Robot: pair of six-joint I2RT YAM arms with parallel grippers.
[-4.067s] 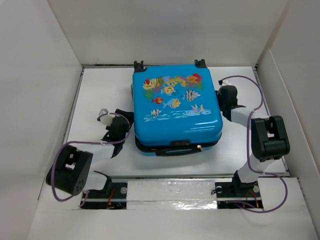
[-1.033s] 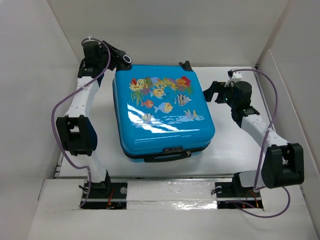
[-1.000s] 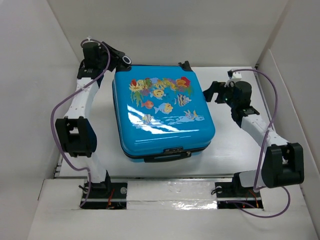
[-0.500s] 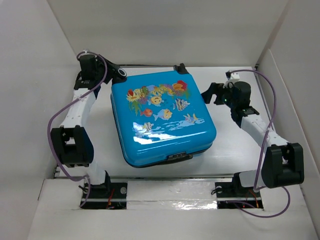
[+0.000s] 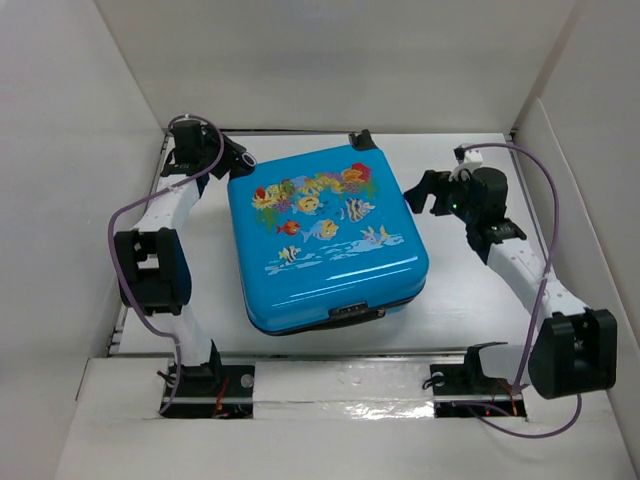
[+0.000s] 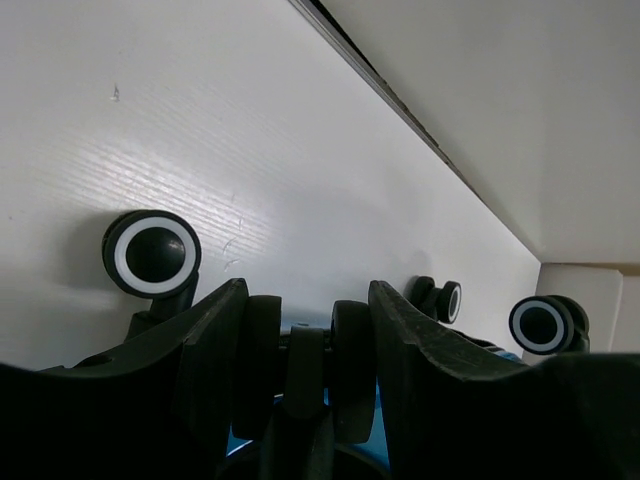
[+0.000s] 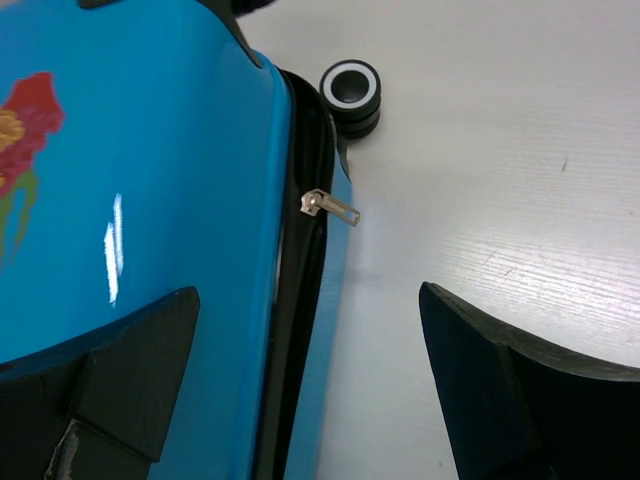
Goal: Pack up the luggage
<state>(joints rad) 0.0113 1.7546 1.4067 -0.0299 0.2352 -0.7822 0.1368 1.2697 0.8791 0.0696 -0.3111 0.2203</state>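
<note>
The white bench [image 5: 470, 290] has the blue luggage [image 5: 330, 240] lying flat in the middle of it, turned a little, with the fish picture up and the lid down. So the lid part looks done (what is packed inside cannot be seen). The left arm [image 5: 165, 215] reaches to the far left corner of the luggage. The left fingers [image 6: 215, 350] are close together with a black wheel [image 6: 345, 350] between them, so I think they are pinching it. The right fingers [image 7: 140, 370] are spread wide and hold nothing. They hang just beside the right side of the luggage, one over the blue top and one over the bench. A dark crack runs down that side between the two halves. The little silver zip pull [image 7: 330, 208] sits near another wheel [image 7: 351, 92] at the far corner. I think the zip is not pulled round yet, so that is the job left.
</note>
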